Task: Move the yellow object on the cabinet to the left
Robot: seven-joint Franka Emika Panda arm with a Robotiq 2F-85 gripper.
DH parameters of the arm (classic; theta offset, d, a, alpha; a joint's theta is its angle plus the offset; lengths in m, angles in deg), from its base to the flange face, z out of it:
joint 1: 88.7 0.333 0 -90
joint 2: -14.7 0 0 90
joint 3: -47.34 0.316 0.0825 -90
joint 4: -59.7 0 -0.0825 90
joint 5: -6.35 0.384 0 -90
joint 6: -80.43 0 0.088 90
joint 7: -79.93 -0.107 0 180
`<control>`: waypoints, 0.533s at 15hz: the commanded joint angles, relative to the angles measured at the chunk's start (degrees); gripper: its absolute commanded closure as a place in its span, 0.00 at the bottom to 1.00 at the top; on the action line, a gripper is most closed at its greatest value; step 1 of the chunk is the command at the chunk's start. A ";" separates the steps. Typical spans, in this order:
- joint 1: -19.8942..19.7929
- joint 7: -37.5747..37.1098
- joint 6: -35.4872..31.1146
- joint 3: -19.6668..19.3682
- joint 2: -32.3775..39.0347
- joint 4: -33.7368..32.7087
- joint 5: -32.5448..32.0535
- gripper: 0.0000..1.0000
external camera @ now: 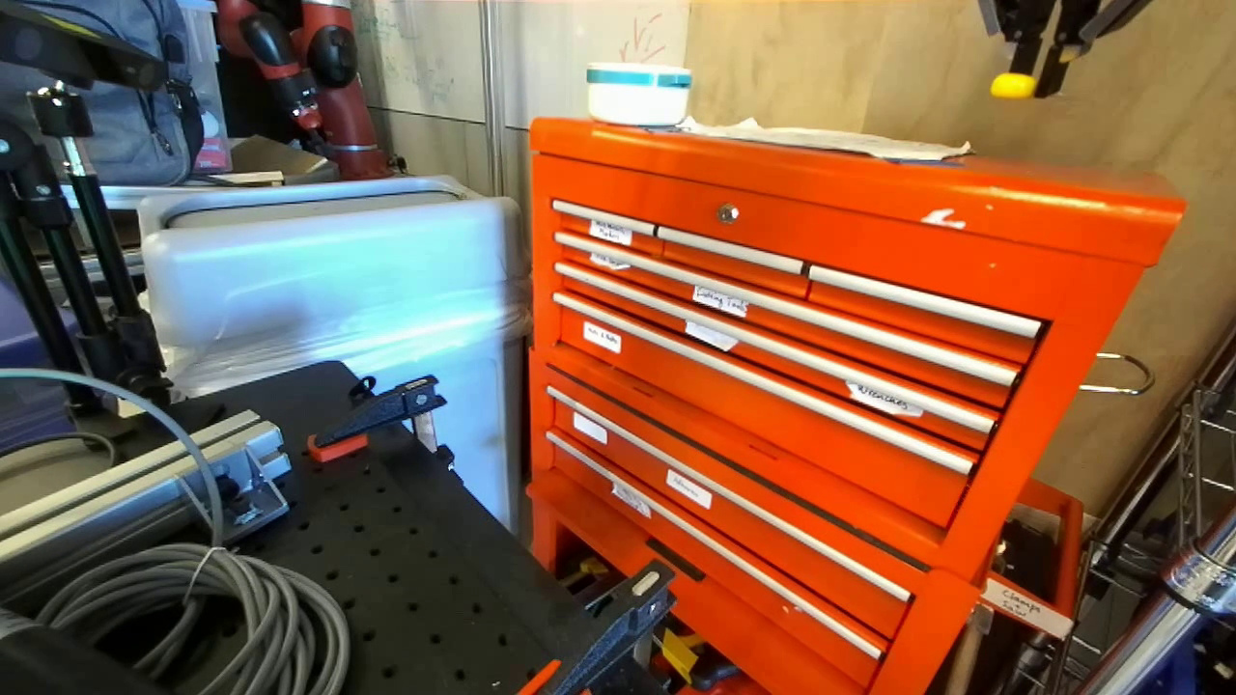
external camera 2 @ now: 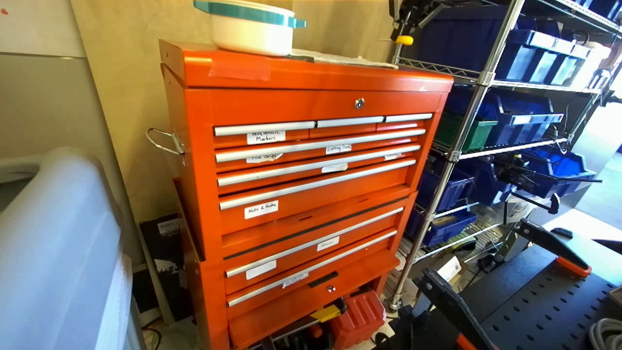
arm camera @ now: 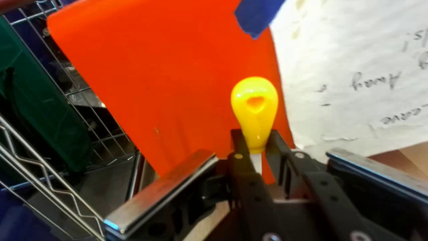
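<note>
The yellow object (arm camera: 254, 97) is a small, smooth, rounded piece that narrows toward my fingers, with a pale strip behind it. My gripper (arm camera: 255, 142) is shut on its narrow end in the wrist view. In both exterior views the yellow object (external camera: 1013, 86) (external camera 2: 405, 40) hangs at the fingertips of the gripper (external camera: 1048, 89), above the level of the cabinet top and near its shelf-side end. The cabinet (external camera: 618, 166) (external camera 2: 291, 103) is an orange-red chest with silver pull bars and white labels. Its bare orange top (arm camera: 167, 77) shows beneath the object in the wrist view.
A round white tub with a teal rim (external camera: 638, 100) (external camera 2: 252, 31) stands on the cabinet top. A white paper with handwriting (arm camera: 351, 90) (external camera: 830, 142) lies beside it, with blue tape (arm camera: 257, 15). A wire shelf with blue bins (external camera 2: 529, 58) stands beside the cabinet.
</note>
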 commanded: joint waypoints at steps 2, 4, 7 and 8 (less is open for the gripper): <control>1.84 -4.35 2.93 3.20 -4.15 0.00 2.85 0.95; 2.72 -4.12 2.65 4.81 -5.58 1.62 4.31 0.95; 4.42 -3.70 1.43 6.38 -6.80 4.72 5.16 0.95; 4.92 -3.65 1.21 6.72 -6.99 5.72 5.12 0.95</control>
